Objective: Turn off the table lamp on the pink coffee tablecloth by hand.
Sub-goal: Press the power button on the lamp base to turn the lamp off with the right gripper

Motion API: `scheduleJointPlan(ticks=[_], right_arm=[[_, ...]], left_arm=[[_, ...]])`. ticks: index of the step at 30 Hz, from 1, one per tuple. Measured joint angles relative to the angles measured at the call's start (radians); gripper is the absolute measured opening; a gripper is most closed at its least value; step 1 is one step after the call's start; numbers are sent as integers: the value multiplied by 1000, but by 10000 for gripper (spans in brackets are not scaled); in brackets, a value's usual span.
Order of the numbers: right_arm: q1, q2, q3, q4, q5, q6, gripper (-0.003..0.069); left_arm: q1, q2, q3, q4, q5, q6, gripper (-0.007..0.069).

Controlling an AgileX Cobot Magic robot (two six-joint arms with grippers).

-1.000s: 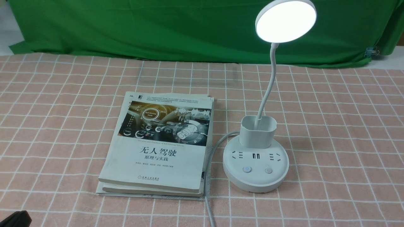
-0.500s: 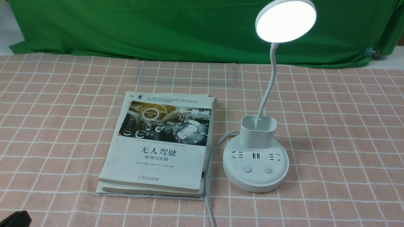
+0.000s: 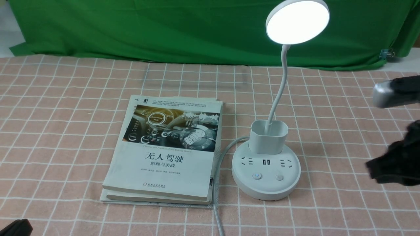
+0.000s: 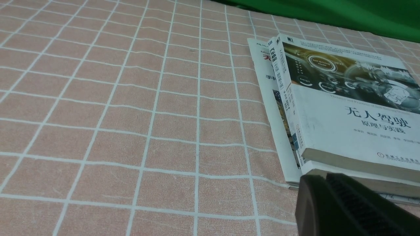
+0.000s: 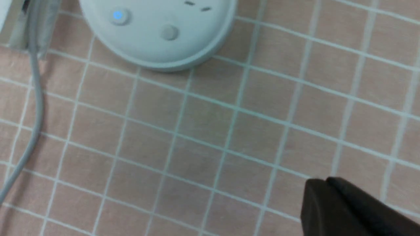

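1. The right gripper (image 5: 329, 181) was closed, its black fingertips together with nothing between them, and it hung above the cloth, apart from the lamp.
2. The right arm (image 3: 398, 164) reached in at the right edge of the front view, dark and blurred, with a silver-grey camera (image 3: 385, 94) on it.
3. The left gripper (image 4: 325, 177) was closed too and held nothing; in the front view only a black tip showed in the near left corner.
4. The table lamp (image 3: 266, 175) stood upright to the left of the right arm, its round base on the pink coffee tablecloth (image 3: 331, 209). Its disc head (image 3: 297, 22) shone bright white.
5. On the base, the left button (image 3: 256, 176) glowed blue and the right button (image 3: 279, 177) was plain grey. Neither was being touched.
6. A grey cable (image 3: 215, 186) ran from the base toward the near edge, along the right side of a book stack (image 3: 164, 164).
7. Beyond the tablecloth hung a green cloth (image 3: 197, 32), with a clip (image 3: 386, 54) near its right end.
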Motion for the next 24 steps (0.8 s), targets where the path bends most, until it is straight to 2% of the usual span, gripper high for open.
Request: scheduleJointPlan(ticks=[2, 7, 14, 24], right_arm=[[86, 105, -27, 1, -40, -2, 52], [174, 284, -100, 6, -105, -29, 44], [185, 459, -179, 6, -158, -49, 44], [185, 533, -245, 6, -207, -53, 44]], left_arm=[[0, 0, 0, 0, 0, 0, 6], [0, 0, 0, 0, 0, 0, 6], [0, 0, 0, 0, 0, 0, 6], [0, 0, 0, 0, 0, 0, 6]])
